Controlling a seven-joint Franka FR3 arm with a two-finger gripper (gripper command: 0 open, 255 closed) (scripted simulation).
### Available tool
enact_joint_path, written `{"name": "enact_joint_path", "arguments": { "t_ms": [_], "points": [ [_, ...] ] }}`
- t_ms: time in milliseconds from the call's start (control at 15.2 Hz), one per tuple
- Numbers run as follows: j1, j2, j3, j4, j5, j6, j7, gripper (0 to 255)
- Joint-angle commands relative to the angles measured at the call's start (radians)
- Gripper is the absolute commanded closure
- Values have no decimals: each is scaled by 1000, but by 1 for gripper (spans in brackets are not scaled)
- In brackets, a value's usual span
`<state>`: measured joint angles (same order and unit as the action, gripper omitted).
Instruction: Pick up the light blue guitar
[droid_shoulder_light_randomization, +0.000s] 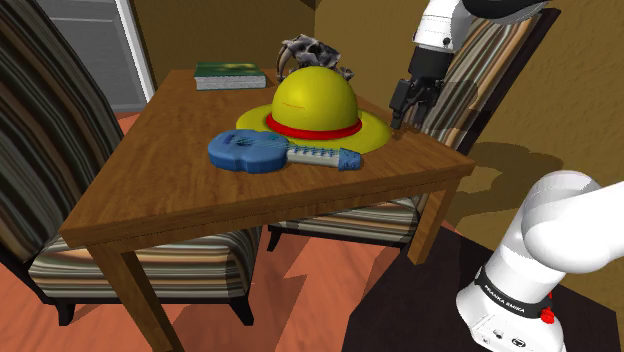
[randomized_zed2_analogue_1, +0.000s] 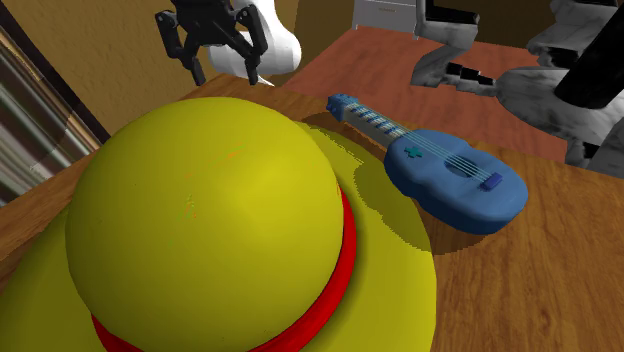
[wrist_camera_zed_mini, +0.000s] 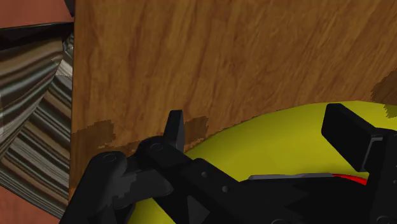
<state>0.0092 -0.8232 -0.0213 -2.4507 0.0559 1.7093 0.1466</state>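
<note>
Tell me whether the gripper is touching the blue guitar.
Apart. In the second exterior view the open gripper hangs behind the yellow hat, with bare table between it and the guitar.

Yellow hat (droid_shoulder_light_randomization: 315, 100) just behind blue guitar (droid_shoulder_light_randomization: 265, 152) blocks far side; bare table (droid_shoulder_light_randomization: 170, 190) in front gives passage.
</note>
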Motion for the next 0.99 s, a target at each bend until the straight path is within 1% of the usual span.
{"name": "enact_joint_path", "arguments": {
  "t_ms": [0, 462, 924],
  "points": [
    [0, 0, 0, 0, 0, 0, 0, 0],
    [111, 270, 59, 219, 30, -13, -100, 0],
    [200, 511, 131, 457, 41, -73, -192, 0]
  ]
}}
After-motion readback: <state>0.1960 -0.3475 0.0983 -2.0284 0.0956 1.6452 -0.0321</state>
